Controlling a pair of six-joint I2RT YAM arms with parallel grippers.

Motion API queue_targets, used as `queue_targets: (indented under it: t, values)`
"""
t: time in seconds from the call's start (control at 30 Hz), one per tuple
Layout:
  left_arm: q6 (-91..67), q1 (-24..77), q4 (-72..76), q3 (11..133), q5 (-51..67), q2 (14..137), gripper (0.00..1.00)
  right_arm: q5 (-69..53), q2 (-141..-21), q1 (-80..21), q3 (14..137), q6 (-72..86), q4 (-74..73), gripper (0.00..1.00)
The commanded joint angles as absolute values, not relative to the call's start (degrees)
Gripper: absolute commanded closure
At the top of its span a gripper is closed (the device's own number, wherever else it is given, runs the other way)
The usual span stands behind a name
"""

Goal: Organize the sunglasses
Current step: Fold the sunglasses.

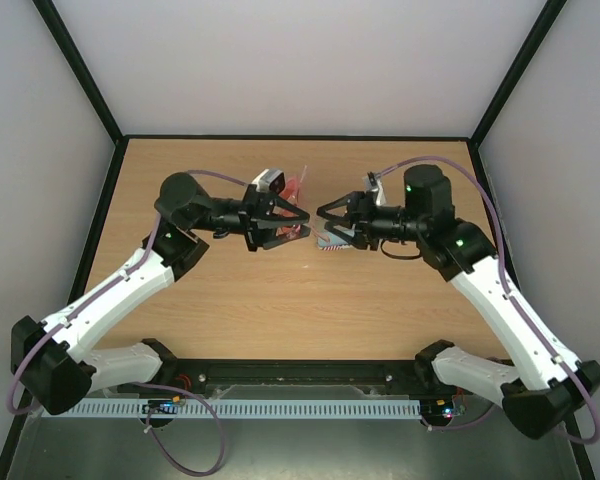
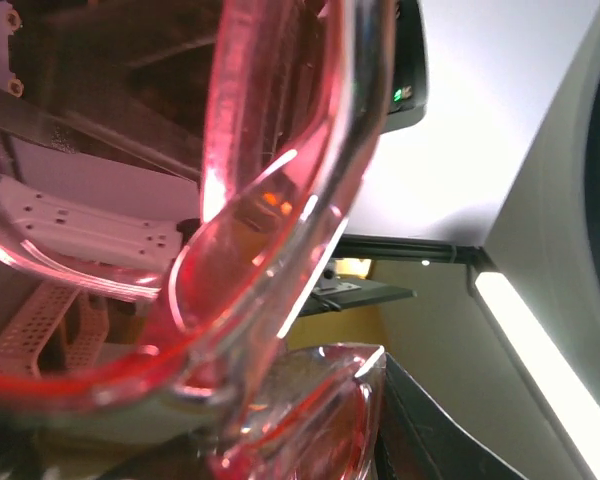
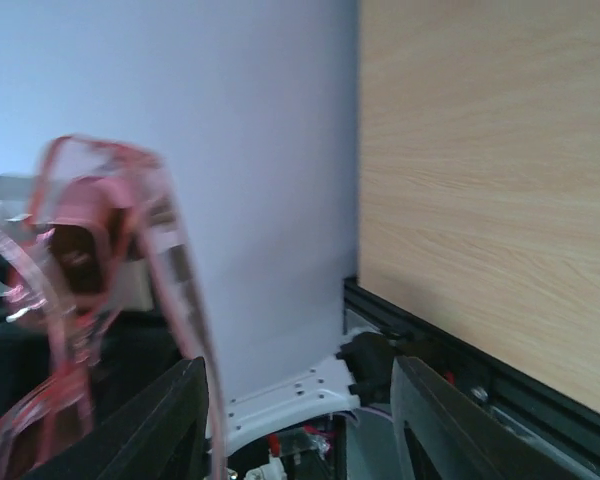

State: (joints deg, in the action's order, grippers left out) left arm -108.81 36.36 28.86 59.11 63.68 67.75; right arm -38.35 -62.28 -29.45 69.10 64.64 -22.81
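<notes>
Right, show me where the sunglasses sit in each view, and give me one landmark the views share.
Top external: the sunglasses are just above centre, over the middle of the table.
Left wrist: the sunglasses fill the left and middle, very close up.
Right wrist: the sunglasses are blurred at the left side.
Shared landmark: the black strip edging the table.

No text, labels or nos. readable in any view. Translucent red plastic sunglasses [image 2: 270,250] look unmarked close-up; striped rectangular case [image 1: 333,241] possibly printed, too small to tell.
</notes>
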Motion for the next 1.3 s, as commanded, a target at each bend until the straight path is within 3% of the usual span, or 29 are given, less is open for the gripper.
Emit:
queue_targets:
  t: [0.0, 0.2, 0.57, 1.27]
  values:
    - [-120.12, 36.73, 44.67, 58.08, 61.82, 66.01, 0.72, -42.10, -58.14, -29.26, 63.26, 76.79, -0.90, 0.46]
    - [-126.06, 37.54, 51.25, 57.81, 58.95, 66.03, 0.70, -43.40, -58.01, -29.27, 55.30, 91.51, 25.68, 0.39]
    - [-126.47, 39.52, 51.55, 56.35, 56.60, 64.81, 0.69, -41.88, -63.04, -29.25, 54.78, 101.36, 47.42, 0.36]
    - [-131.81, 39.55, 61.22, 54.16, 54.75, 67.19, 0.68, -48.06, -67.09, -36.00, 62.92, 95.65, 39.78, 0.51]
